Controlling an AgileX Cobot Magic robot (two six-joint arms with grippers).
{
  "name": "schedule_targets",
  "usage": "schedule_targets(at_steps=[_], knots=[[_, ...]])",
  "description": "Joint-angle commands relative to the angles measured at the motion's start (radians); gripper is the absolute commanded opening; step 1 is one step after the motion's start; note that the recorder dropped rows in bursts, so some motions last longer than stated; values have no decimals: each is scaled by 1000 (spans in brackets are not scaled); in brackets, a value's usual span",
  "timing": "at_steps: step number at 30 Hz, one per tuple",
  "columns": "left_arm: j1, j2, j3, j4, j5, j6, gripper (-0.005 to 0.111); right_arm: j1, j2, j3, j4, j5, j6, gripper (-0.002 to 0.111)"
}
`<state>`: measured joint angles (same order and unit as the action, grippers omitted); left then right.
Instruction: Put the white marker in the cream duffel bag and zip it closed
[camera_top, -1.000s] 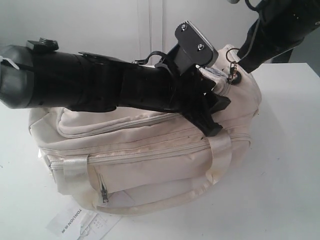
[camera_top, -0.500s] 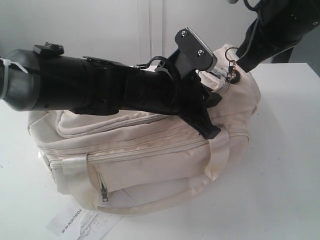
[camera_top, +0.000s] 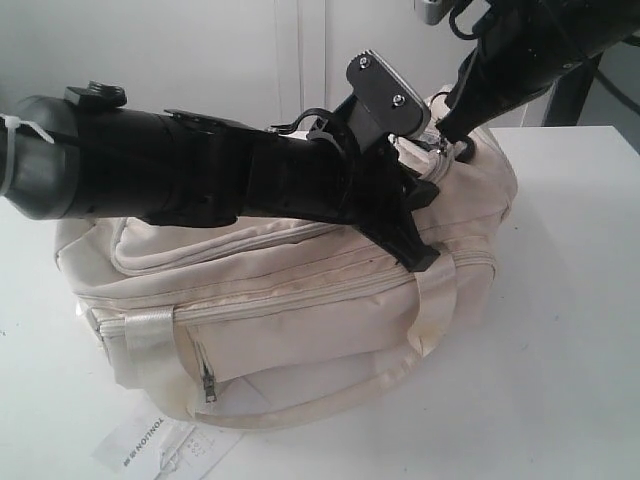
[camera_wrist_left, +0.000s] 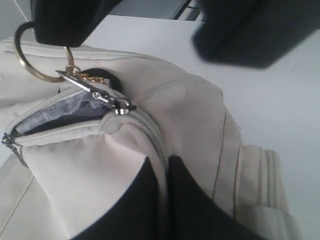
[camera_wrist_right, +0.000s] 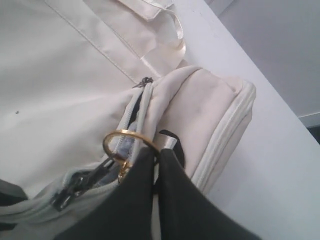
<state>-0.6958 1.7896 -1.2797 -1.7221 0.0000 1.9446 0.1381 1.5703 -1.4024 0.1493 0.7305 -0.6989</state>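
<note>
Your left gripper (camera_wrist_left: 161, 162) has its jaws pinched together on the zip seam of the cream duffel bag (camera_top: 300, 320), which sits on the desk (camera_top: 560, 350) with its top zip (camera_wrist_left: 65, 129) partly open. Your right gripper (camera_wrist_right: 156, 152) has its jaws clamped on the gold ring (camera_wrist_right: 120, 136) at the zipper pull.

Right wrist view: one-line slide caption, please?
Right gripper pinches the gold ring at the partly open zip of the cream duffel bag.

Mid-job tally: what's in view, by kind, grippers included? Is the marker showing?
cream duffel bag: 1
paper tag: 1
gold ring: 1
grippers: 2 (left gripper, right gripper)
white marker: 0 in view
Total: 5
</note>
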Motion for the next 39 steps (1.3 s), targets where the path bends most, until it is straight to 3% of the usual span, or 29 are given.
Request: schedule_targets(at_steps=[1,16,33,39], knots=[[-4,-22,1,-22,21,-4,0,-10,12,-3,-11,-99,-4,0],[-55,-22,2,-22,26,-16,0,-36,14,-3,-116,-214,-4,0],[-55,-56,13,-22,36,-20,0,-59,41,-3,-120,-339,52,0],[-55,-56,49,-22,57,-20,0,-59,57,-3,-120,-299,76,0]])
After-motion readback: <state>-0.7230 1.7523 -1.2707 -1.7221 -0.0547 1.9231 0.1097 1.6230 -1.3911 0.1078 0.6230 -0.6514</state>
